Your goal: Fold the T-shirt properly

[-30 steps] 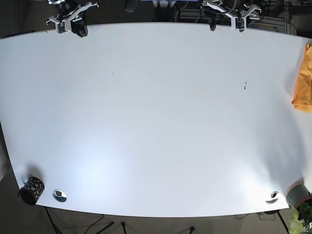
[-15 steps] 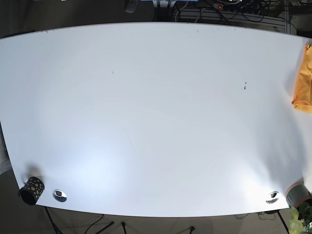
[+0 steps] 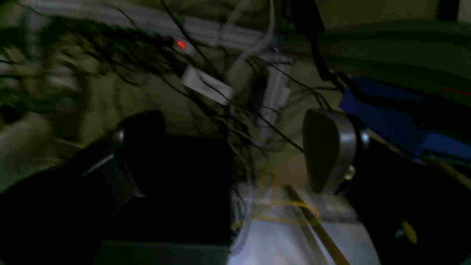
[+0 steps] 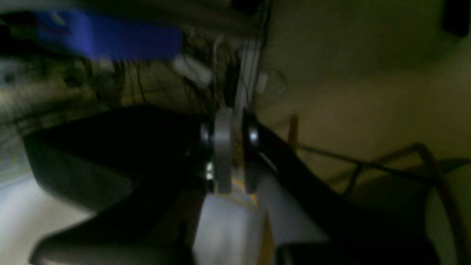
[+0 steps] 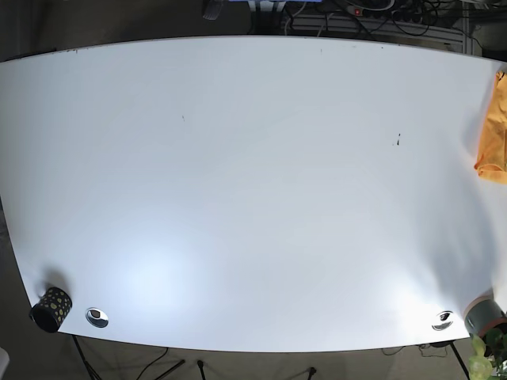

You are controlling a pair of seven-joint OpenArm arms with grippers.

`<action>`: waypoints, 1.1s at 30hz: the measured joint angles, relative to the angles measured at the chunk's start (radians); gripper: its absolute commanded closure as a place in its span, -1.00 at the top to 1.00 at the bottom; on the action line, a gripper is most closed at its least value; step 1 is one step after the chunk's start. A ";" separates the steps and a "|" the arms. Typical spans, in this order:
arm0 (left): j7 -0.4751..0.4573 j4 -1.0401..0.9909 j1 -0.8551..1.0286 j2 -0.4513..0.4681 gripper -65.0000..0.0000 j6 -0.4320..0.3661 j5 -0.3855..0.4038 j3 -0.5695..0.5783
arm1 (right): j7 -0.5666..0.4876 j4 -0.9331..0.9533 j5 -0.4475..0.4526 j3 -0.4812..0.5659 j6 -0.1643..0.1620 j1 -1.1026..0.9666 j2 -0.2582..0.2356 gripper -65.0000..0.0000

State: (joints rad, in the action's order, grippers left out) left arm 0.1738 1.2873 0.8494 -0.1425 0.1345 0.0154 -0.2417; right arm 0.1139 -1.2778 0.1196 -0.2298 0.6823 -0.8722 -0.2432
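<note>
An orange T-shirt [image 5: 493, 131] lies bunched at the far right edge of the white table [image 5: 253, 198], partly cut off by the frame. Neither arm shows in the base view. In the dark, blurred left wrist view, my left gripper [image 3: 228, 154] is open, its fingers [image 3: 329, 147] wide apart over cables beyond the table's back edge, holding nothing. The right wrist view shows my right gripper [image 4: 232, 158] shut, its two fingers pressed together with nothing between them, also past the table edge.
A black dotted cup [image 5: 51, 308] stands at the front left corner. Two round metal grommets [image 5: 97, 317] [image 5: 443, 320] sit near the front edge. A grey cup [image 5: 485, 313] and a plant are at the front right. Cables and power strips [image 5: 364, 12] lie behind the table.
Both grippers, seen at the table's back edge one second ago, have withdrawn out of the base view. The T-shirt has not moved.
</note>
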 measured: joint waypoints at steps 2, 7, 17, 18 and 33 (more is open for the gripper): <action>-0.005 -0.072 -0.048 0.001 0.67 0.000 0.000 0.000 | 0.000 0.054 -0.026 0.037 0.002 0.044 -0.003 -0.87; -0.027 -0.233 -0.158 0.036 0.67 0.007 -0.002 0.002 | -0.016 0.177 -0.090 0.075 0.005 0.149 0.005 -0.87; -0.024 -0.557 -0.378 0.083 0.67 0.008 -0.003 0.003 | -0.014 0.432 -0.119 0.074 0.003 0.369 0.005 -0.87; -0.012 -0.594 -0.404 0.088 0.67 0.002 -0.005 0.001 | -0.009 0.457 -0.119 0.074 0.001 0.391 0.005 -0.87; -0.166 -0.987 -0.621 0.129 0.68 0.008 -0.040 0.007 | -0.021 0.751 -0.117 0.074 0.002 0.616 0.008 -0.87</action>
State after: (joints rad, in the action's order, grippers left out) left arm 0.0074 0.3000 0.2283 -0.0132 0.1425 -0.0242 -0.2348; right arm 0.0925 -0.5266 0.0029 -0.1555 0.6846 -0.2558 -0.2356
